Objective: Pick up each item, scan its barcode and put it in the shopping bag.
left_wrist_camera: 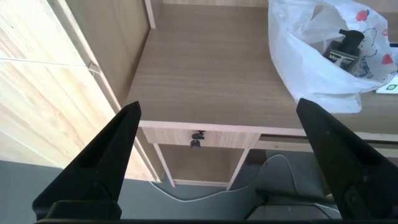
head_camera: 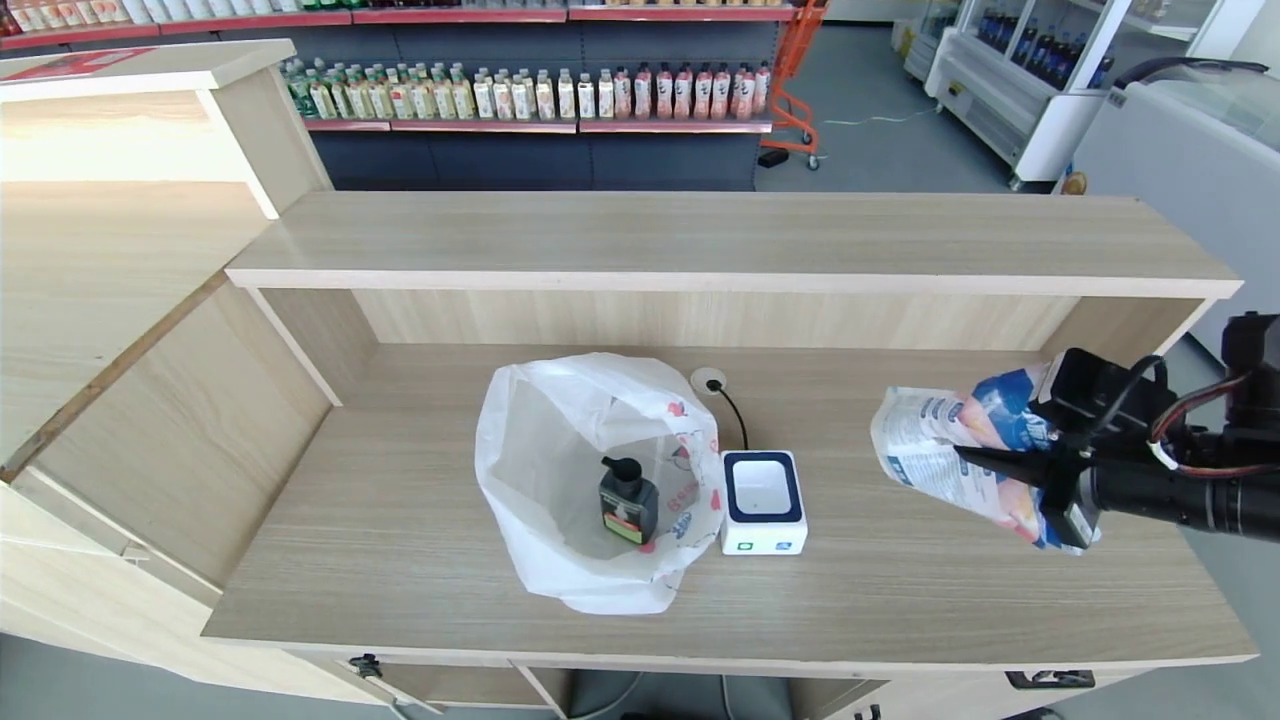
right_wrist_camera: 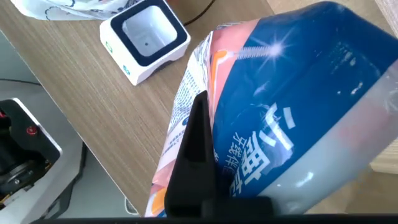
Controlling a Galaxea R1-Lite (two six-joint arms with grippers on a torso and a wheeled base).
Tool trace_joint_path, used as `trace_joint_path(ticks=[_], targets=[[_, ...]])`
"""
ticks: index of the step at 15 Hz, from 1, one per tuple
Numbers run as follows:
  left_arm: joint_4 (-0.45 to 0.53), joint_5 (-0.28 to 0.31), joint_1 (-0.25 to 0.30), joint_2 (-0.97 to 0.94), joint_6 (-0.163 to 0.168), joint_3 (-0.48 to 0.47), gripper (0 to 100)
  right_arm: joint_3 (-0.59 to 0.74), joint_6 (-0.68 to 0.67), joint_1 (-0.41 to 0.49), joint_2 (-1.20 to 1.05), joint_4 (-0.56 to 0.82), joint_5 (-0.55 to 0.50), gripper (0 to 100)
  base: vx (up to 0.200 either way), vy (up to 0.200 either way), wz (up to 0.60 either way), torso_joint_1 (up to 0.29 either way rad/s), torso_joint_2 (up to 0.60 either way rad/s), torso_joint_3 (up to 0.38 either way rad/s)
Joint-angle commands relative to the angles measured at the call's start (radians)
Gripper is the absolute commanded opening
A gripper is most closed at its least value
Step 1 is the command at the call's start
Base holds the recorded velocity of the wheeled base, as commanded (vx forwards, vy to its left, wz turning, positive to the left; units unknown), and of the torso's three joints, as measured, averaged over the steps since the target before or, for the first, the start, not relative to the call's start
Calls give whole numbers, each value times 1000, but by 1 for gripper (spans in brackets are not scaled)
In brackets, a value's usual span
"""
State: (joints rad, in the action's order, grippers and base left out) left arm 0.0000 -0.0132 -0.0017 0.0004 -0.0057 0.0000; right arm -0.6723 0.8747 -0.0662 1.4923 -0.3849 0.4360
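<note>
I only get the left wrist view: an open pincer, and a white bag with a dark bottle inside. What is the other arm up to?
Observer: The right pincer holds a blue and white pouch over the counter.
Operator: Anything to scan it with?
Observer: A white scanner stands beside the bag, on its right.
Operator: Is the pouch over it?
Observer: No, it hangs further right, apart from the scanner.

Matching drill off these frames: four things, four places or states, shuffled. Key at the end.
1 pump bottle
2 scanner
3 pouch
4 left gripper

A open and empty
B held in the right gripper
C inside the shopping bag
D on the counter, beside the bag

Pairs: 1-C, 2-D, 3-B, 4-A
</note>
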Motion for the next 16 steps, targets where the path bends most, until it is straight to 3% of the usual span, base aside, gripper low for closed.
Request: trace_joint_path(ticks=[1,8,13,16], targets=[[0,-1,0,0,0,0,100,-26,6,-12,86,-2,15,0,0,0,0,0,0,0],[0,-1,0,0,-2,0,100,-70,224,-11,256,-20,202,0,0,0,0,0,0,0],[0,-1,0,0,-2,0,100,-118,268,-12,425,-258,276,0,0,0,0,0,0,0],[0,-1,0,0,-2,0,100,-150,268,-27,473,-278,288,0,0,0,0,0,0,0]])
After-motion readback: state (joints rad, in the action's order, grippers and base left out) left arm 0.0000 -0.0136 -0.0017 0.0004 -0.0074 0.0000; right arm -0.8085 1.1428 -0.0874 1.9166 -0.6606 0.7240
